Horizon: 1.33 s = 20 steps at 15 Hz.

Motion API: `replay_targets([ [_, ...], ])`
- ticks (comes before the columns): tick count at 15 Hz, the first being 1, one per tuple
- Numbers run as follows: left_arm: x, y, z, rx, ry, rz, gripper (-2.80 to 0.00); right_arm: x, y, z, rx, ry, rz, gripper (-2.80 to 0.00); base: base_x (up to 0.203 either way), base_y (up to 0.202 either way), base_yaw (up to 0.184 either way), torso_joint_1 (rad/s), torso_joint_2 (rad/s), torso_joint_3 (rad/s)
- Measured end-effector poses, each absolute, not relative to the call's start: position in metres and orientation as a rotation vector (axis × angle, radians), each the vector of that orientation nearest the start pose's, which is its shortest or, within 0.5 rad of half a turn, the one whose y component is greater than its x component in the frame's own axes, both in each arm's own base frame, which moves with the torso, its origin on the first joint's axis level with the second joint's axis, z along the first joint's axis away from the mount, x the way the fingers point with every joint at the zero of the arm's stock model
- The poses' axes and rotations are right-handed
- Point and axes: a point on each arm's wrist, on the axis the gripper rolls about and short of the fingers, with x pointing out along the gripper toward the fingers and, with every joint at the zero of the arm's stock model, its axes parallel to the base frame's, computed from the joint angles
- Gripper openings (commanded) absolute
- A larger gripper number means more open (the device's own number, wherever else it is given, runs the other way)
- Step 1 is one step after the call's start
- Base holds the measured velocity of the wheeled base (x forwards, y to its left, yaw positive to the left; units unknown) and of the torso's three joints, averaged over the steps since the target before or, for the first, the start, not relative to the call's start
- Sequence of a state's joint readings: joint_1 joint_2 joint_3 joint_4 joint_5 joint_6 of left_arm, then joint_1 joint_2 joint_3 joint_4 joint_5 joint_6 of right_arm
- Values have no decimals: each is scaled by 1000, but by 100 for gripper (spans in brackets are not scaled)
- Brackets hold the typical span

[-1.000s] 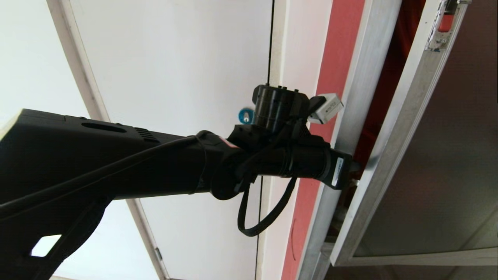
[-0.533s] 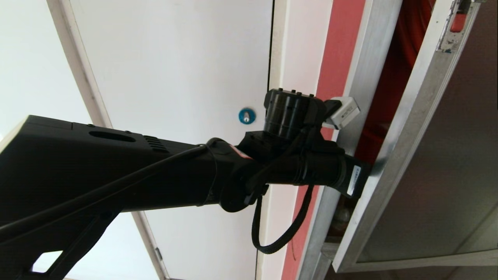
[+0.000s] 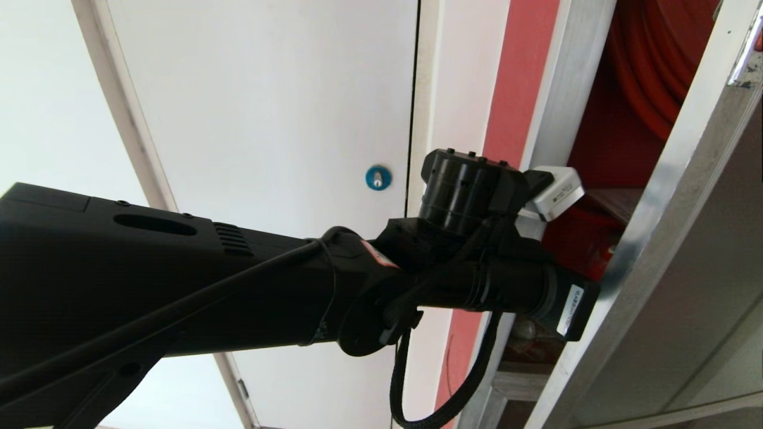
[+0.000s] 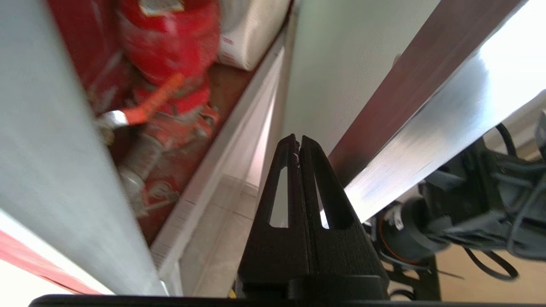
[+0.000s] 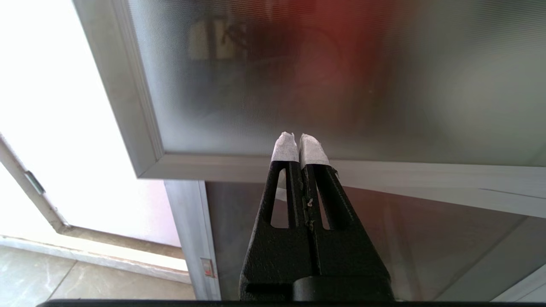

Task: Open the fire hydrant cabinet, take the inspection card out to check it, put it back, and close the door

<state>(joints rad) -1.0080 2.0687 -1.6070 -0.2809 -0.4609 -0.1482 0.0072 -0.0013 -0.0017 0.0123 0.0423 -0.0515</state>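
The left gripper (image 4: pixel 297 143) is being held pressed together and empty, in the gap between the fire hydrant cabinet (image 3: pixel 557 89) frame and the silver edge of the door (image 3: pixel 673 196), which is being kept ajar. The red valve (image 4: pixel 170 47) is being shown inside. No inspection card is being seen. The right gripper (image 5: pixel 298 143) is being held pressed together before the door's glass.
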Motion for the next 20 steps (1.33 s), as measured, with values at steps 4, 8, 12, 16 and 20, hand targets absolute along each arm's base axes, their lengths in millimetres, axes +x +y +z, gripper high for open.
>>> replay_targets([
  [4,205,-372,233,-55,320,-1479,-280,-23,1,75,-51,8,50,-280,0,0,0,0,0,0],
  [8,194,-374,236,-52,321,-1505,-280,-23,1,75,-51,8,50,-280,0,0,0,0,0,0],
  [12,182,-374,236,-46,330,-1529,-280,-23,1,75,-51,8,50,-280,0,0,0,0,0,0],
  [16,173,-375,232,-37,348,-1546,-280,-23,1,75,-51,8,50,-280,0,0,0,0,0,0],
  [20,163,-377,233,-33,352,-1570,-280,-23,1,75,-51,8,50,-280,0,0,0,0,0,0],
])
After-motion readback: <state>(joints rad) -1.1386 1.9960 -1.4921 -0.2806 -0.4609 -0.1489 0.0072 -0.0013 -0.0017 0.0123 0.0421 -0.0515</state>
